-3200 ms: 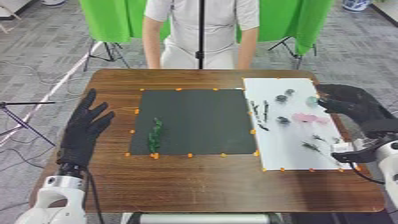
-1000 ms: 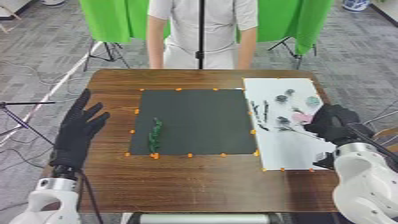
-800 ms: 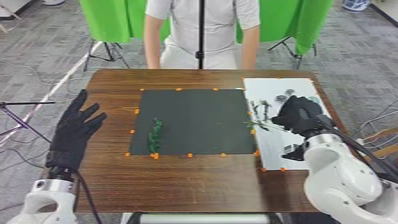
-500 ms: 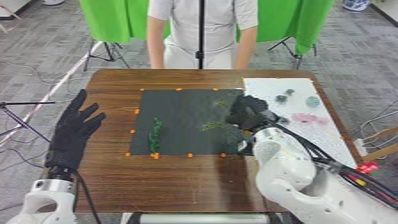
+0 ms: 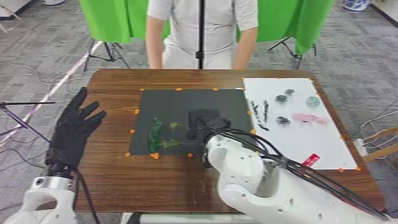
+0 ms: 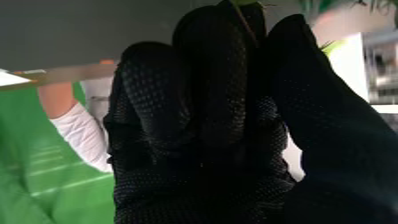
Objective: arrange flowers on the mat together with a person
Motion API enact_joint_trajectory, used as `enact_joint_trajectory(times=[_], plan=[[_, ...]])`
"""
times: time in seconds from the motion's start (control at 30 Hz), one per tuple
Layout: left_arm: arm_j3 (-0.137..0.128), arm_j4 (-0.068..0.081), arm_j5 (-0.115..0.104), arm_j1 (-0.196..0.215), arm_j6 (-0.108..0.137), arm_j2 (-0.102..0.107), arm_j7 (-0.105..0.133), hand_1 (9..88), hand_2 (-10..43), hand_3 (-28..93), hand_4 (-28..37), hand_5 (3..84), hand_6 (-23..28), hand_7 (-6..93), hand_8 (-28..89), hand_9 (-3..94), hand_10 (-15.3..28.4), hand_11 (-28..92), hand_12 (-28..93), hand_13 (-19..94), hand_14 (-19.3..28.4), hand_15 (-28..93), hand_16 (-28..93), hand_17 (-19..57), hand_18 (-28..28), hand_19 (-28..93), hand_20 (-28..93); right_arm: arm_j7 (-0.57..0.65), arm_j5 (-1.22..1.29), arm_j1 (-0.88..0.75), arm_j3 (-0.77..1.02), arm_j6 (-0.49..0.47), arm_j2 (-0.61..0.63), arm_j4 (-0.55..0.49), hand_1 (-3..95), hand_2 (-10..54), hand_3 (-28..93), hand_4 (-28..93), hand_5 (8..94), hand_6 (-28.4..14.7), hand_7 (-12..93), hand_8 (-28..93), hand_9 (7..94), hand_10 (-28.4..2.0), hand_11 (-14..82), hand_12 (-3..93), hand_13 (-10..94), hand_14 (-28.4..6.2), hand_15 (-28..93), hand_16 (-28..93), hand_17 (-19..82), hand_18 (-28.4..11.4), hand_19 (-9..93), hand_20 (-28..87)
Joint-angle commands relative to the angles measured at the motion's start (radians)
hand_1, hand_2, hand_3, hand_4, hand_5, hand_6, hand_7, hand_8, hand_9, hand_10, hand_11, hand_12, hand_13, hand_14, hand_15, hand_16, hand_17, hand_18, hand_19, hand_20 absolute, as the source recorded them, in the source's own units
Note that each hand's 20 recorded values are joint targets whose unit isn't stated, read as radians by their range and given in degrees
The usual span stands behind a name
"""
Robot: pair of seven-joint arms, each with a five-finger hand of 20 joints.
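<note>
- The table (image 5: 133,185) carries everything, with my left hand (image 5: 75,127) waiting at its left side, fingers straight and loosely spread, grasping nothing.
- The dark mat (image 5: 187,102) lies flat in the middle. It has no walls, so a stem let go near the border could end up across the line; orange tabs (image 5: 155,156) mark its edge.
- The white sheet (image 5: 311,145) beside it is my flat holding place, with flowers and twigs lying loose on it. My right forearm passes over its near corner, and if I swing back low, the cables could drag something.
- My right hand (image 5: 206,120) is over the mat, fingers and thumb closed on a light green sprig (image 5: 169,143). I can't tell whether the sprig touches the mat. If I let go too high, I'd expect it to roll or turn; a leaf snagged on the glove could pull it along as I withdraw.
- The dark green sprig (image 5: 155,135) is at the mat's left, very near the one I'm holding; sweeping further left could knock it askew.
- On the sheet are the pink flowers (image 5: 309,118), the dark twigs (image 5: 265,112), the pale blue-green flower (image 5: 313,101) and small grey flowers (image 5: 283,120).
</note>
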Motion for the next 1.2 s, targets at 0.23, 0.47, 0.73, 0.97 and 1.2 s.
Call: enact_joint_trajectory(times=[0.23,0.47,0.73,0.97,1.2], plan=[[0.018,0.003,0.007,-0.02,-0.007,0.005,-0.019,22.8,4.4,75,-26.4,23.6,-4.0,11.4,-9,26.3,12.3,8,14,22,19.1,19,1,-11.7,28.2,47,-3,0.111,-0.037,0.076,-0.082,0.006,-0.076,0.103,48.3,-3.7,57,-20,93.7,2.5,21,-9,93.7,-10.2,41.1,20.5,81,-10.0,69,20,28,-22.3,81,22],[0.017,0.004,0.006,-0.02,-0.003,0.008,-0.011,23.0,4.3,75,-26.0,23.7,-3.9,11.3,-9,26.3,12.4,9,14,22,19.1,19,1,-11.7,28.1,47,-3,0.117,-0.022,0.061,-0.069,-0.043,-0.093,0.097,47.8,-2.7,58,-19,93.7,2.3,24,-11,93.7,-10.2,45.4,18.9,83,-10.3,70,21,29,-23.0,83,20],[0.03,0.012,0.004,-0.035,-0.003,0.013,-0.002,23.6,4.1,76,-25.1,23.8,-3.8,11.3,-9,26.3,12.4,8,14,22,19.1,19,1,-11.8,28.1,47,-3,0.107,-0.027,0.055,-0.064,-0.087,-0.114,0.095,47.4,-2.0,57,-18,93.7,2.3,26,-12,93.7,-10.1,47.2,18.0,84,-10.4,70,21,30,-23.3,84,19],[0.036,0.015,0.0,-0.036,0.002,0.016,0.005,23.8,4.2,76,-24.4,24.0,-3.6,11.3,-9,26.3,12.3,9,14,22,19.2,19,1,-11.6,27.7,46,-3,0.09,-0.052,0.054,-0.066,-0.068,-0.116,0.107,43.7,-1.9,55,-18,93.7,1.9,24,-13,93.7,-10.4,45.2,17.9,84,-10.6,69,22,30,-23.5,84,18],[0.035,0.015,-0.001,-0.028,0.004,0.015,0.014,24.0,4.3,76,-24.1,24.2,-3.5,11.4,-9,26.3,12.4,9,14,22,19.1,20,1,-11.7,27.6,46,-3,0.081,-0.045,0.054,-0.065,-0.007,-0.106,0.089,42.8,-1.4,54,-18,93.7,1.7,22,-13,93.7,-10.5,43.7,18.3,83,-10.6,68,22,29,-23.6,84,17]])
